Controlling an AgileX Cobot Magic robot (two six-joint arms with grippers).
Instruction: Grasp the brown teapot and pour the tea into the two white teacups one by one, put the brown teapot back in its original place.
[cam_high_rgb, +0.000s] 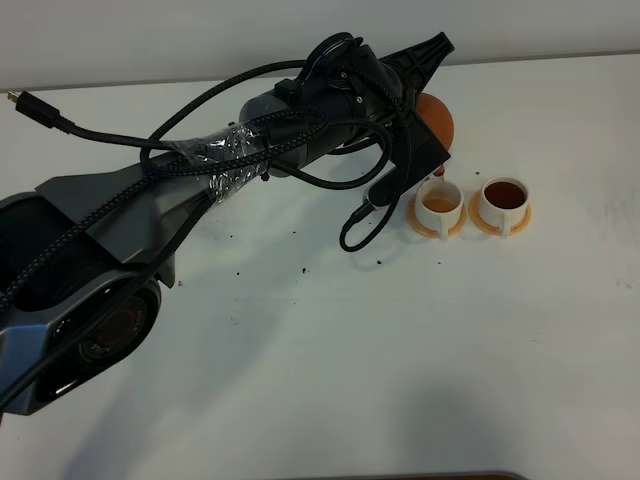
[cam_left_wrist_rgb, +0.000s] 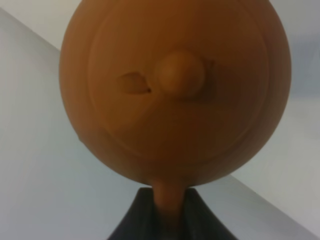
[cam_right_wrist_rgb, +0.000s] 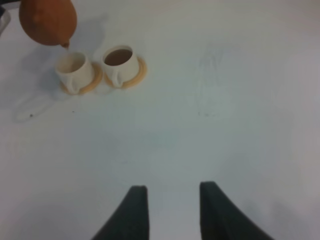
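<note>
The teapot (cam_high_rgb: 436, 118) is up in the air, tipped forward, at about 1 o'clock from the middle of the table (cam_high_rgb: 400, 340) in the high view. It hangs at 12 o'clock from the half-filled cup (cam_high_rgb: 440, 203), with its spout (cam_right_wrist_rgb: 65, 44) just over the rim. The tea in that cup looks pale and thin. The full cup (cam_high_rgb: 503, 198) sits just beside it at 3 o'clock, with dark tea (cam_high_rgb: 504, 194) in it. Each cup stands on a small orange saucer (cam_high_rgb: 426, 229). The left gripper (cam_left_wrist_rgb: 167, 212) is closed tight on the thin handle (cam_left_wrist_rgb: 166, 197), with a dark finger on each side. The round lid with its little knob (cam_left_wrist_rgb: 179, 75) faces the wrist camera. The right gripper (cam_right_wrist_rgb: 172, 210) is well away from the cups, with its two fingers (cam_right_wrist_rgb: 134, 212) apart and nothing between them. The pot looks like hard clay, so I think it will not bend, but it could crack or chip if it bumps a cup or drops. With tea inside it is likely heavier than the cups, and the weight moves as the tea runs out. The handle is the best place to hold it, since the round belly is smooth and could slip. The lid looks loose and could slide off if the pot tips too far. The flat mat for the pot is not in sight.
</note>
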